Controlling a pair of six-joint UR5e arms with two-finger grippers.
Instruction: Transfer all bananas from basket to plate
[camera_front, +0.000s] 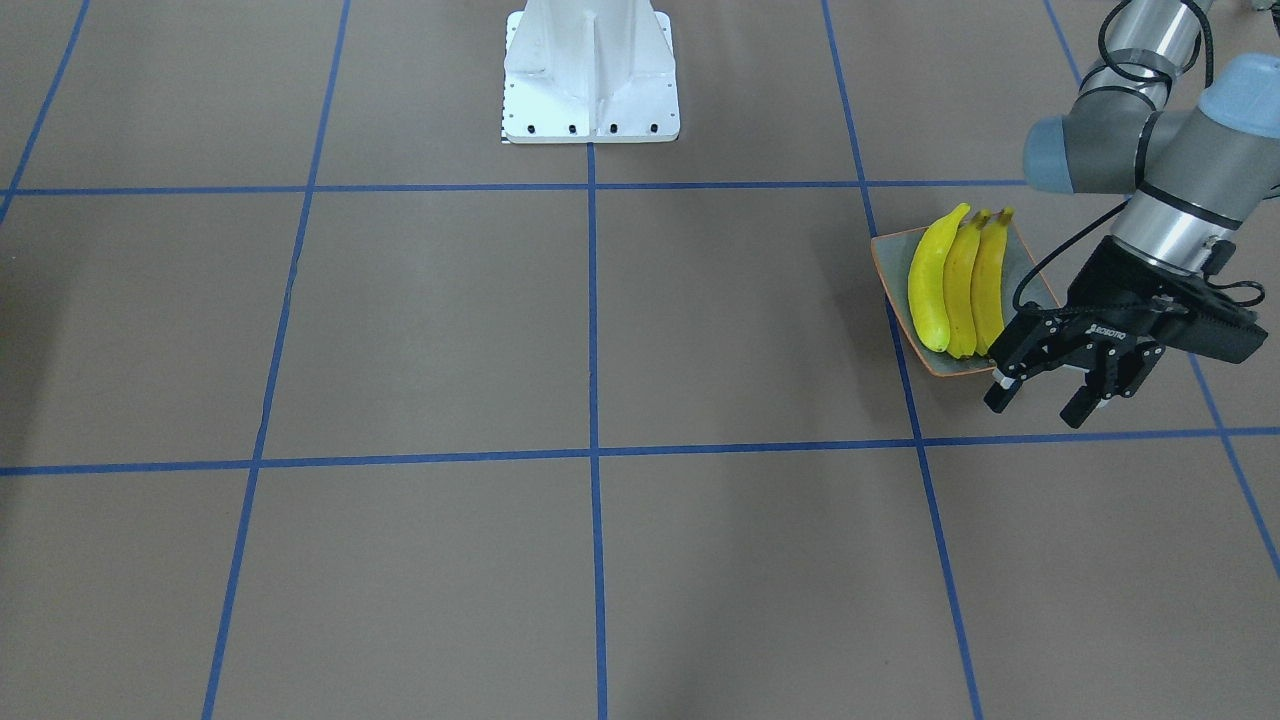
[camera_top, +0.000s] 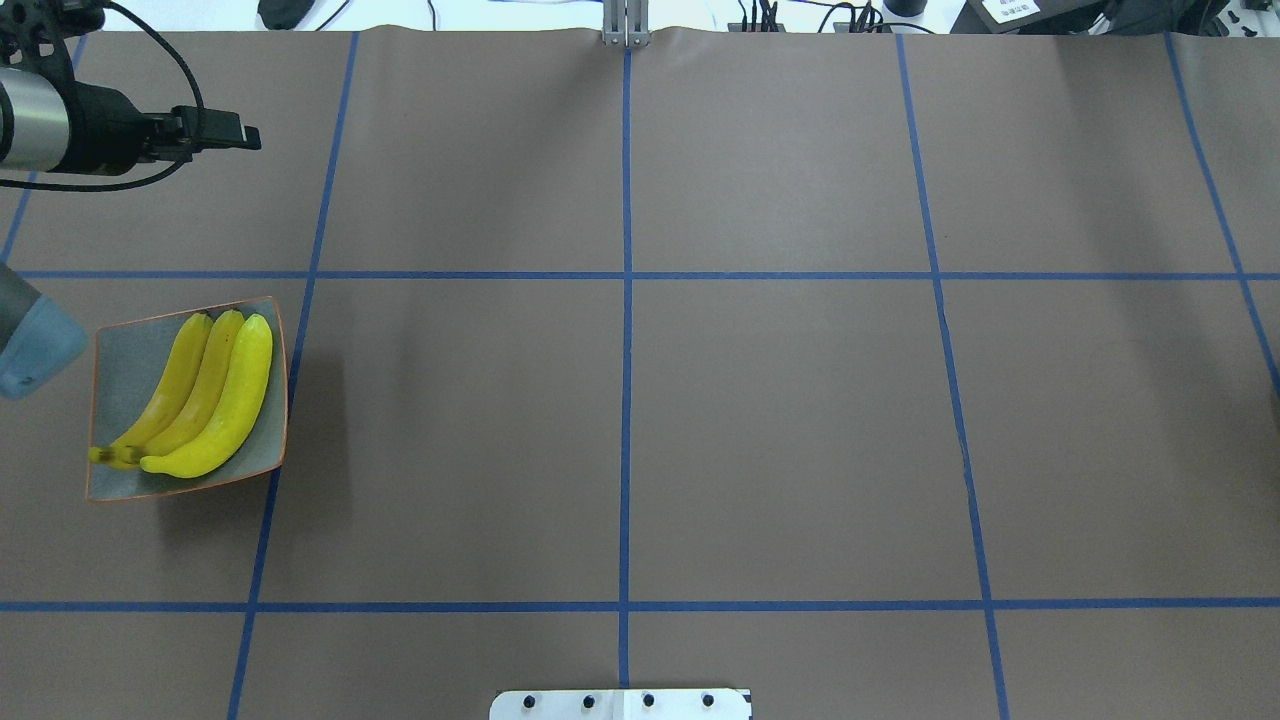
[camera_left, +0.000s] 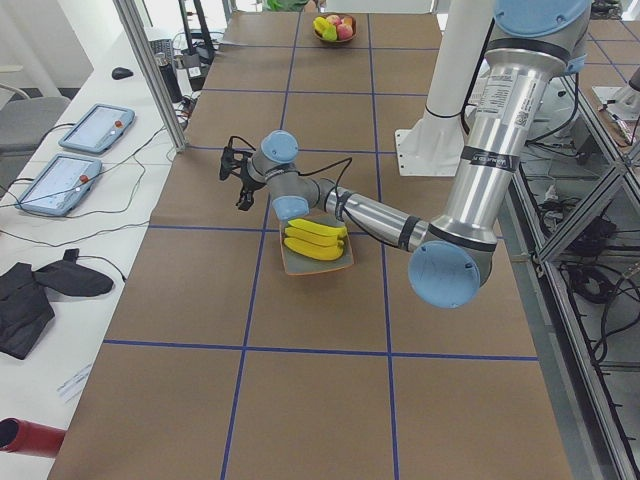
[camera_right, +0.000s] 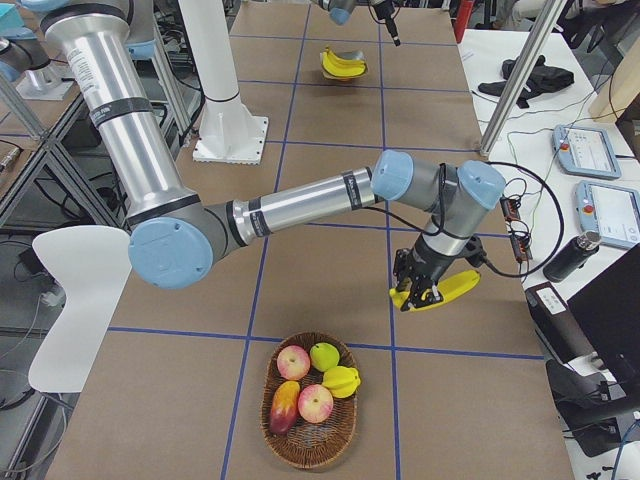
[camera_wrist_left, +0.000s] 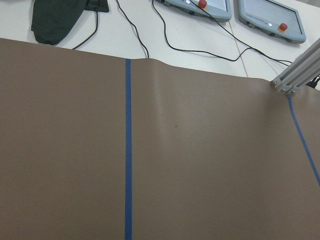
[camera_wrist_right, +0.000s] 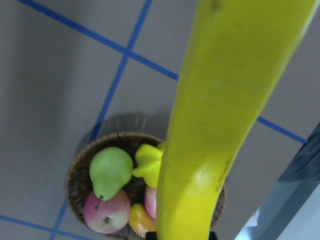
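Left to right along the brown paper-covered table (camera_top: 780, 400), which is marked with blue tape lines (camera_top: 627, 400).

The black two-finger left gripper (camera_front: 1045, 398) hangs off the table near the operator-side corner of the plate. Its jaws are spread apart with nothing between them.

The square grey-blue plate (camera_top: 125, 380) with a thin orange rim lies at the table's left end. Three long, bright yellow bananas (camera_top: 205, 400) lie in it side by side, touching, with their stems together toward the robot.

At the right end, the right gripper (camera_right: 415, 295) is clamped on one end of a fourth banana (camera_right: 450, 288), which it holds clear of the table. In the right wrist view this banana crosses the picture above the basket.

The round woven wicker basket (camera_right: 300, 458) stands near the right gripper, closer to the table's end. It holds red apples (camera_right: 293, 362), a green pear (camera_right: 323, 356) and a yellow star-shaped fruit (camera_right: 342, 380).
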